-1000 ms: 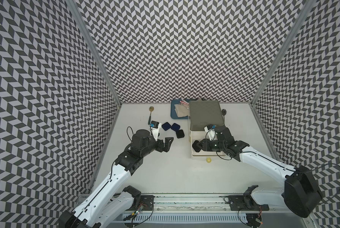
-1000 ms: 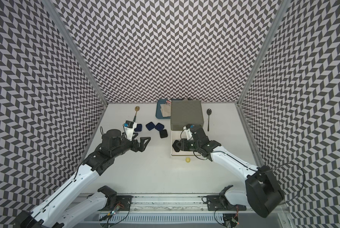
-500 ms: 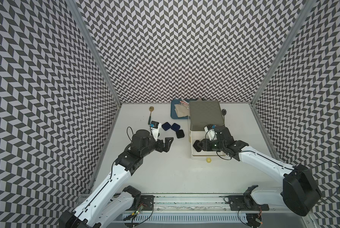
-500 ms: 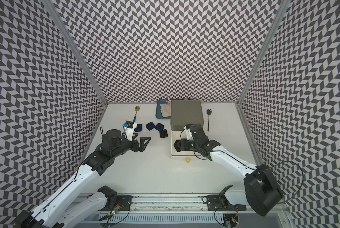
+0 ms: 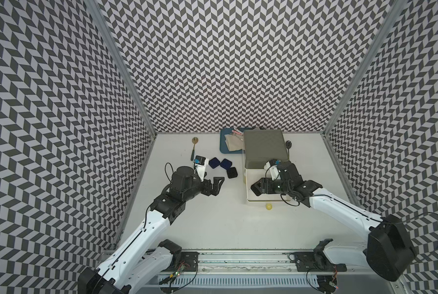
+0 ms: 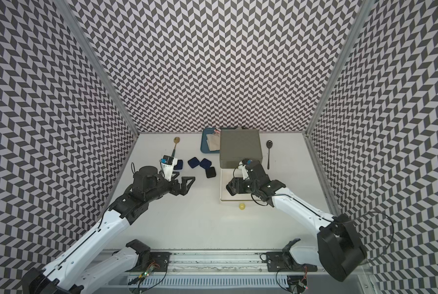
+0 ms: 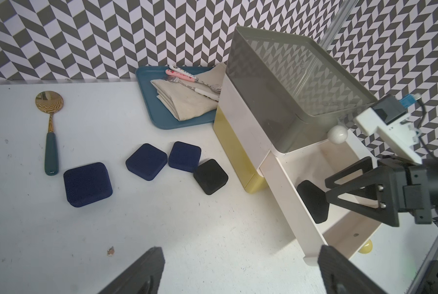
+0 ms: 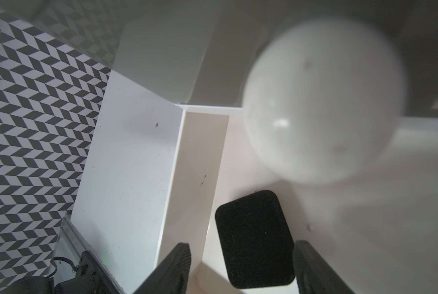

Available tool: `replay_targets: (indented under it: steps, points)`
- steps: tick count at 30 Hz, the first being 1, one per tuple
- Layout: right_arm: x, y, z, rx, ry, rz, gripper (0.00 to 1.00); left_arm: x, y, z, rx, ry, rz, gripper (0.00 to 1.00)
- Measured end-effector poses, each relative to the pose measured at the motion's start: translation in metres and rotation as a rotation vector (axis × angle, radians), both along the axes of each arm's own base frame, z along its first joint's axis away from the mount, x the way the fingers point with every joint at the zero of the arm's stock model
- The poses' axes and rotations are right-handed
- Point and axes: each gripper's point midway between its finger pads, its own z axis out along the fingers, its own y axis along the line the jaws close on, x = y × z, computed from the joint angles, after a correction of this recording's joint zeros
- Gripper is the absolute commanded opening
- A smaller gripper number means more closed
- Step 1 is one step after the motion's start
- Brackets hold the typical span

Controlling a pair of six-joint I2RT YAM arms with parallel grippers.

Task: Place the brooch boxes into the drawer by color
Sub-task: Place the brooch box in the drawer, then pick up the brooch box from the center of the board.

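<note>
Both top views show a white table (image 5: pixel 225 229) walled left, right and far by chevron panels (image 5: pixel 238 63), its near half bare and open. The drawer (image 5: pixel 263 145) stands far right of centre, its white middle tier (image 5: pixel 247 196) drawn out toward the near edge with a yellow ball (image 5: pixel 268 206) just at its front. The right gripper (image 5: pixel 255 189) reaches into that open tier. The left gripper (image 5: pixel 217 183), jaws wide apart and empty, hangs above bare table left of the drawer. It is just to the near left of a black brooch box (image 5: pixel 231 173) and two navy brooch boxes (image 5: pixel 214 162), which lie together on the near side of a blue tray (image 5: pixel 223 146). A top view catches a third navy box (image 6: pixel 179 165) half hidden behind the left wrist camera (image 6: pixel 168 161). The left wrist view shows it whole, near a gold spoon (image 7: pixel 50 132), and shows more clearly what the top views show in part: a second black box (image 7: pixel 312 201) inside the white tier by the right gripper. In the right wrist view the fingers (image 8: pixel 181 264) stand apart on either side of that box. It rests flat on the tier's floor close to its left wall, a clear gap on one side, below the blurred white knob (image 8: pixel 322 101).
</note>
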Motion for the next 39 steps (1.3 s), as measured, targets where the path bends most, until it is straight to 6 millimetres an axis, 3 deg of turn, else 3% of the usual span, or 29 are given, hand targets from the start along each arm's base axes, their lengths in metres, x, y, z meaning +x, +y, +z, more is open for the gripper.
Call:
replay_targets:
  steps: [10,13,16,20,24,39]
  points:
    - [0.003,-0.011,0.054,-0.006,-0.127,-0.024,0.75,0.009,-0.005,-0.011,-0.036,0.059,0.028,1.00]
    - [-0.004,-0.020,0.083,0.014,-0.199,-0.036,0.76,0.018,-0.009,-0.032,-0.045,0.144,0.052,1.00]
    - [-0.014,-0.030,0.114,0.044,-0.287,-0.051,0.78,0.027,-0.013,-0.066,-0.036,0.272,0.090,1.00]
    - [-0.024,-0.040,0.137,0.050,-0.350,-0.060,0.79,0.038,-0.021,-0.101,-0.036,0.408,0.130,1.00]
    - [-0.026,-0.044,0.137,0.023,-0.345,-0.060,0.79,0.055,-0.033,-0.124,-0.038,0.495,0.145,1.00]
    - [-0.035,-0.054,0.131,-0.010,-0.330,-0.068,0.81,0.115,-0.063,-0.163,-0.028,0.580,0.209,1.00]
